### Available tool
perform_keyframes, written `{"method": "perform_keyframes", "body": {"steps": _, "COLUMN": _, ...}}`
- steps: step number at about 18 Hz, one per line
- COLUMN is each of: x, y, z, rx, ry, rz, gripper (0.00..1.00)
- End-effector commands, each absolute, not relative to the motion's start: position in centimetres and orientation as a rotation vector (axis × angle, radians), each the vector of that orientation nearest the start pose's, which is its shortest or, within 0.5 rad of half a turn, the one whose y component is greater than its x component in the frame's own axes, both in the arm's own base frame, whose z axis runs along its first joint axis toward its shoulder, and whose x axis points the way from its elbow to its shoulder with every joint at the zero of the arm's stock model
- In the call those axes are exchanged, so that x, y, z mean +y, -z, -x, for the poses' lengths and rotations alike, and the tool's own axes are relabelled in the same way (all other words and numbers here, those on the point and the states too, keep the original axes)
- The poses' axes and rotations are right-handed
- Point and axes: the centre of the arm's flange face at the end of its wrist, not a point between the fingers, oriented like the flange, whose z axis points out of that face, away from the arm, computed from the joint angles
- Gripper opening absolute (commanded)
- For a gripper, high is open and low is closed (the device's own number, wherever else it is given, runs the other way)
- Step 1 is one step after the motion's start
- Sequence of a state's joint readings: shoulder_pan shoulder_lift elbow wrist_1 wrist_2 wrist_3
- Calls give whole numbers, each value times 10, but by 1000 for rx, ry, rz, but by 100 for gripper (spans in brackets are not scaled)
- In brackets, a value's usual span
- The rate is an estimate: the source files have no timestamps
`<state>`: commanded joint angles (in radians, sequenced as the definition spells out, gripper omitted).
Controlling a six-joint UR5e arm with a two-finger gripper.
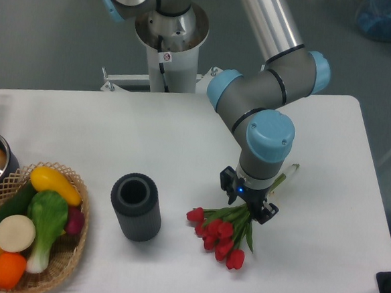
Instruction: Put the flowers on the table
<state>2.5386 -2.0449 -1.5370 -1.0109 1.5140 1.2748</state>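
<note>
My gripper (pixel 250 205) is down over the flowers (pixel 219 233), jaws at the green stems; can't tell if they're pinching or just off. Red buds lie on the table (pixel 183 132), right of the dark cylinder (pixel 135 207), w/ basket (pixel 67 258) far left.

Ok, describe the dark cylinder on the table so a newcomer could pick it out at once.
Start at the wicker basket of toy vegetables at the white table's front left. Just right of it stands the dark cylinder, upright with an open top, left of the red flowers. It is the only dark grey, ribbed thing there.
</note>
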Motion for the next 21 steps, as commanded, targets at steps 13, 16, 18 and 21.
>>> {"method": "perform_keyframes", "body": {"steps": 13, "x": 423, "y": -330, "z": 512, "rx": 314, "ry": -251, "rz": 3056, "gripper": 100}}
{"method": "perform_keyframes", "body": {"steps": 16, "x": 414, "y": -329, "z": 518, "rx": 291, "ry": -250, "rz": 3060, "gripper": 100}}
{"method": "perform_keyframes", "body": {"steps": 18, "x": 411, "y": -331, "z": 520, "rx": 289, "ry": -254, "rz": 3059, "gripper": 100}}
{"method": "perform_keyframes", "body": {"steps": 21, "x": 408, "y": -332, "z": 522, "rx": 298, "ry": -256, "rz": 3058, "gripper": 100}}
